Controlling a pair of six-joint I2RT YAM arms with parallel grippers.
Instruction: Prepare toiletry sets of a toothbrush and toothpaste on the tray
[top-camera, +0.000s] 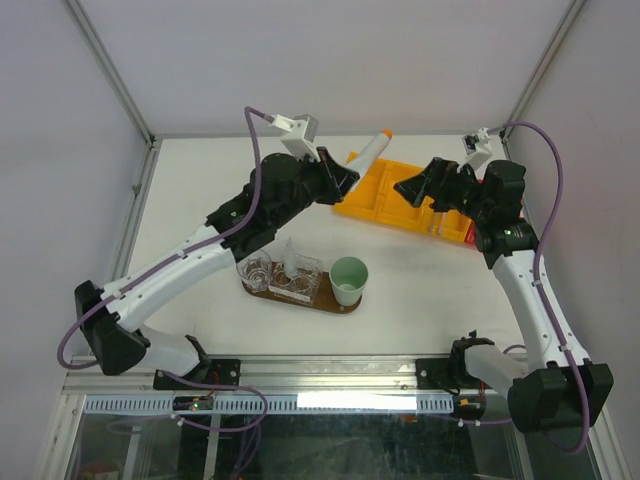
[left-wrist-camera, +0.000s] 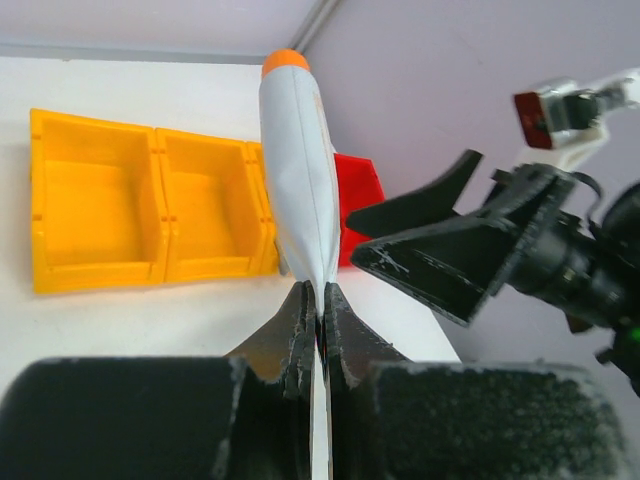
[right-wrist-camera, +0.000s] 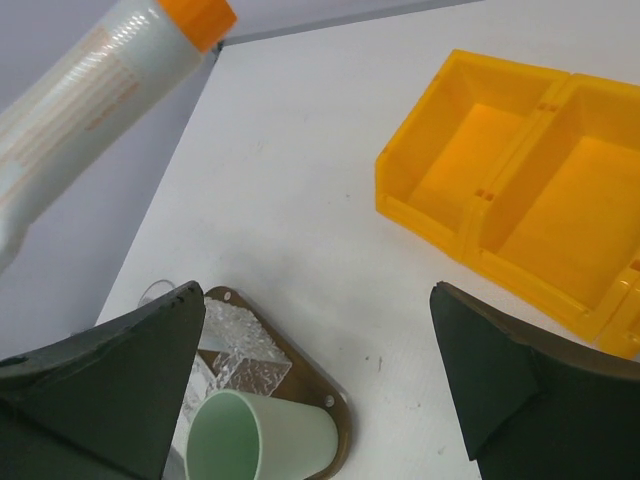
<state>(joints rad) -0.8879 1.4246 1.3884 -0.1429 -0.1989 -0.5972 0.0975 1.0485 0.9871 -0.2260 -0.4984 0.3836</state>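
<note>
White orange-capped tube (left-wrist-camera: 300, 170), yellow bin (right-wrist-camera: 432, 212), mint-green cup (right-wrist-camera: 270, 435), brown tray (right-wrist-camera: 341, 424)

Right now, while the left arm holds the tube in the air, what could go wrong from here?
1. The left gripper pinches the toothpaste tube only at its flat tail, so the long body might swing or slip out.
2. The open right gripper stands close to that tube; the arms could bump.
3. The tray is crowded by glasses and a green cup, which a lowered tube might knock over.
</note>
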